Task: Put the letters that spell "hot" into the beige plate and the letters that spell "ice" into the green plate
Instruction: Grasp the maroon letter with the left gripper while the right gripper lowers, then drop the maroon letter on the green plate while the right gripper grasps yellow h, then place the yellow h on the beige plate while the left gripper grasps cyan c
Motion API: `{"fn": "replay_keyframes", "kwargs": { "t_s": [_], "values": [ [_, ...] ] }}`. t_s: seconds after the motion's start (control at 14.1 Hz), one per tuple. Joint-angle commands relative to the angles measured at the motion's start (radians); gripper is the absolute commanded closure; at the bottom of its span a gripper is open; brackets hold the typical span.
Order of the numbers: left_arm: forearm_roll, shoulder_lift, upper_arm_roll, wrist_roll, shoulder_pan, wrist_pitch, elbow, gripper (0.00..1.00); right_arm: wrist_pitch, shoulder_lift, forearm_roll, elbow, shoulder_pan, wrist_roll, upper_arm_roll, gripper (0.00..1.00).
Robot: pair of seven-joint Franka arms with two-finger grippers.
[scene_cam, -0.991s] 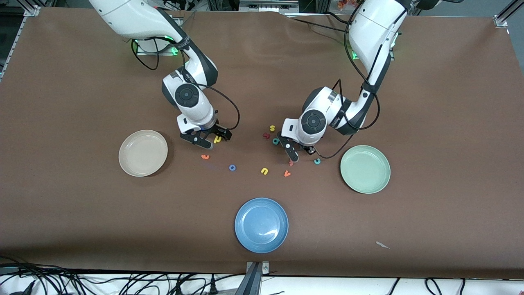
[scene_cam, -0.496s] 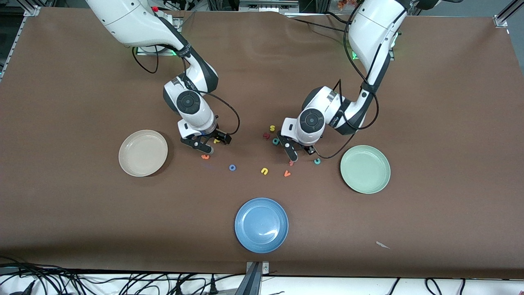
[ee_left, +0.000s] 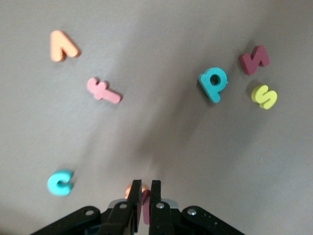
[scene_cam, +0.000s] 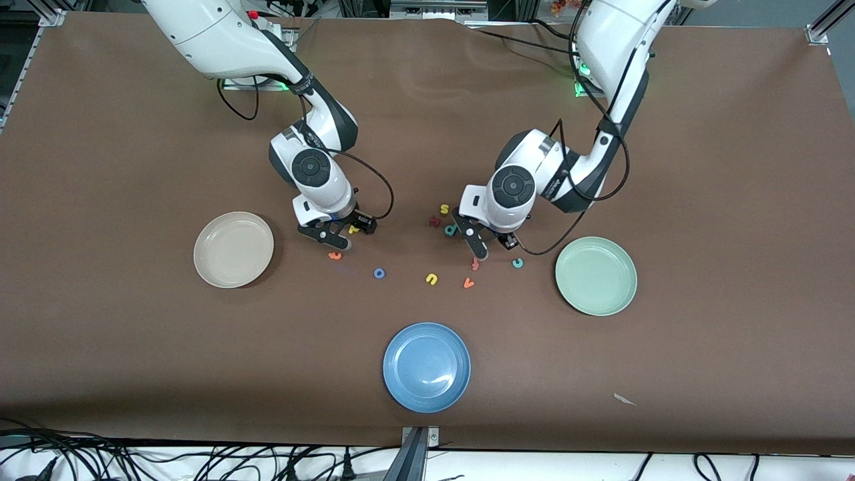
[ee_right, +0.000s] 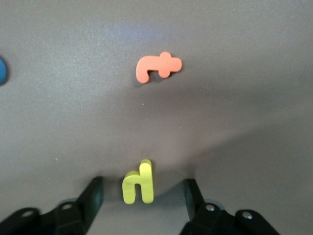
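My right gripper (scene_cam: 352, 232) (ee_right: 142, 192) is low over the table and open. The yellow h (scene_cam: 355, 229) (ee_right: 138, 183) lies between its fingers, touching neither. The orange t (scene_cam: 334, 255) (ee_right: 157, 66) and blue o (scene_cam: 379, 273) lie nearer the front camera. The beige plate (scene_cam: 233, 249) sits toward the right arm's end. My left gripper (scene_cam: 486, 251) (ee_left: 145, 184) is shut on the dark red i (ee_left: 146, 201), just above the orange e (ee_left: 128, 190). The teal c (scene_cam: 518, 263) (ee_left: 60, 182) lies beside the green plate (scene_cam: 596, 275).
Loose letters lie around the left gripper: pink f (ee_left: 103, 91), orange v (ee_left: 62, 46), teal p (ee_left: 213, 83), yellow s (ee_left: 264, 96) and a dark red letter (ee_left: 254, 59). A yellow u (scene_cam: 431, 278) lies mid-table. The blue plate (scene_cam: 426, 367) sits nearest the front camera.
My right gripper has come down around the yellow h and its jaws have narrowed. The left gripper has stayed shut on the i and risen slightly.
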Motion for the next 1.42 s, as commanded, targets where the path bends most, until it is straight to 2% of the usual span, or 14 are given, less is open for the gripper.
{"fn": "replay_keyframes", "kwargs": {
  "t_s": [0.0, 0.14, 0.5, 0.57, 0.71, 0.99, 1.06, 1.13, 1.2, 1.35],
  "values": [
    [0.016, -0.073, 0.008, -0.002, 0.057, -0.086, -0.005, 1.00, -0.010, 0.017, -0.023, 0.021, 0.010, 0.023, -0.002, 0.40],
    [0.025, -0.081, 0.008, 0.015, 0.137, -0.088, -0.007, 1.00, -0.010, 0.017, -0.023, 0.022, 0.009, 0.020, -0.003, 0.55],
    [0.027, -0.061, 0.008, 0.171, 0.315, -0.074, -0.005, 1.00, -0.010, 0.017, -0.040, 0.022, 0.009, 0.019, -0.009, 0.58],
    [0.033, -0.041, 0.009, 0.188, 0.332, -0.070, -0.003, 1.00, -0.009, 0.017, -0.042, 0.022, 0.009, 0.019, -0.011, 0.59],
    [0.054, -0.007, 0.011, 0.187, 0.348, -0.030, -0.003, 1.00, -0.007, 0.023, -0.043, 0.022, 0.009, 0.020, -0.011, 0.69],
    [0.071, 0.047, 0.011, 0.191, 0.383, 0.068, -0.003, 1.00, -0.001, 0.029, -0.042, 0.025, 0.010, 0.023, -0.011, 0.70],
    [0.071, 0.051, 0.011, 0.191, 0.383, 0.073, -0.003, 0.82, -0.003, 0.030, -0.042, 0.034, 0.009, 0.023, -0.011, 0.74],
    [0.071, 0.045, 0.011, 0.188, 0.380, 0.071, -0.003, 0.28, -0.003, 0.030, -0.042, 0.039, 0.009, 0.023, -0.011, 0.77],
    [0.071, 0.041, 0.011, 0.190, 0.377, 0.068, -0.003, 0.00, -0.009, 0.029, -0.042, 0.053, 0.007, 0.020, -0.011, 0.81],
    [0.070, 0.010, 0.003, 0.176, 0.369, 0.058, -0.002, 0.00, -0.036, 0.021, -0.043, 0.080, 0.000, 0.007, -0.011, 0.85]
  ]
}}
